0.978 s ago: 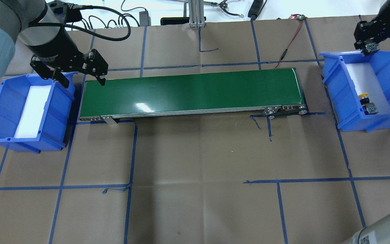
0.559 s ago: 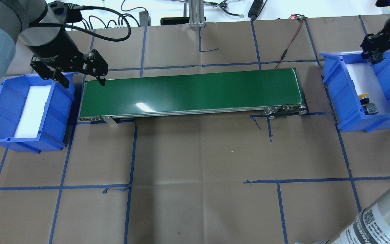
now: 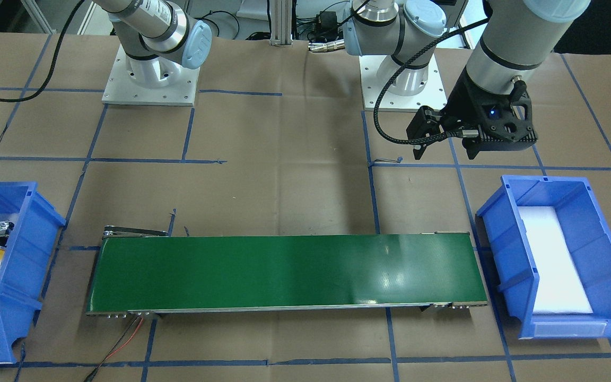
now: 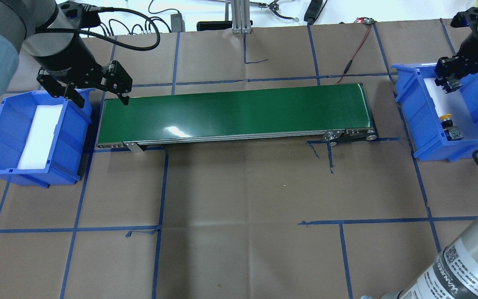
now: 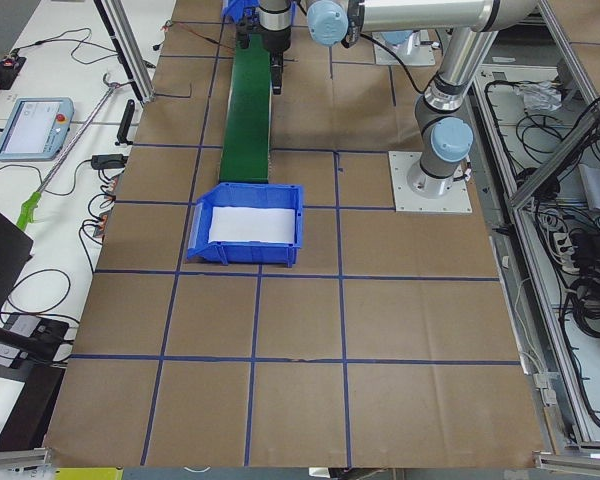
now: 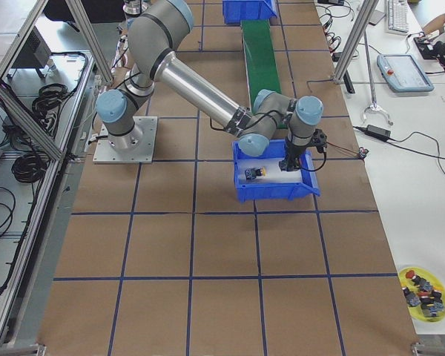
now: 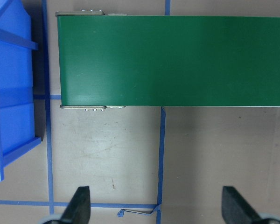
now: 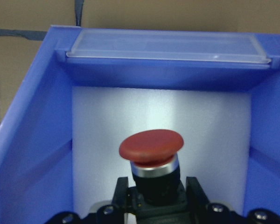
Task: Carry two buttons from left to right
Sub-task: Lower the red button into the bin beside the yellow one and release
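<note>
Red button (image 8: 151, 148): round mushroom cap, black body, clamped in right gripper (image 8: 155, 189), above white foam of blue bin (image 8: 32, 140). Yellow button (image 4: 449, 124): on its side on foam, same bin.

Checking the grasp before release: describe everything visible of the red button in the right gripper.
The red button has a domed red mushroom cap, a silvery collar beneath it and a black body. The right gripper is shut on the body, with the cap sticking out past it. It hangs inside the blue bin, over the white foam liner; whether it touches the foam cannot be told.
</note>
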`<state>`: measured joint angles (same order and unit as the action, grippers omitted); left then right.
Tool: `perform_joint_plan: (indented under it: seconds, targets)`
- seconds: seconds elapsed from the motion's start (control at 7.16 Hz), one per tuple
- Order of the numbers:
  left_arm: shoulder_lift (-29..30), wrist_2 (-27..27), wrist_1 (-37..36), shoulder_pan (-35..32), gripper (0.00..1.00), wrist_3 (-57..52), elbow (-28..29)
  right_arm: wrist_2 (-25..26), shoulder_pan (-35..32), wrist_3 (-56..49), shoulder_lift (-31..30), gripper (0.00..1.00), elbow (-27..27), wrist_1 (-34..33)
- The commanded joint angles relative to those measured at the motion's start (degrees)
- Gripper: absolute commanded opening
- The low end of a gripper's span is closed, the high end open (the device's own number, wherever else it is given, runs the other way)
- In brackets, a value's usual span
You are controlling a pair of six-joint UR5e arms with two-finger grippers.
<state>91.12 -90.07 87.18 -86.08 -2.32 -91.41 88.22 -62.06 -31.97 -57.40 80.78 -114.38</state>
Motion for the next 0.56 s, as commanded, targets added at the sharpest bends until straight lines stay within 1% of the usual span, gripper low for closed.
perform_joint_plan:
  seconds: [0.0,0.28,0.42]
  targets:
    - [-0.1,0.0,0.1,0.0,0.99,0.0,0.0,0.0,0.0,0.8,0.7,0.04,3.6,-5.2]
    - [-0.1,0.0,0.1,0.0,0.99,0.0,0.0,0.1,0.0,1.5,1.1,0.05,5.3,-6.1]
    - [-0.1,0.0,0.0,0.0,0.99,0.0,0.0,0.1,0.0,1.6,1.2,0.07,5.8,-6.2]
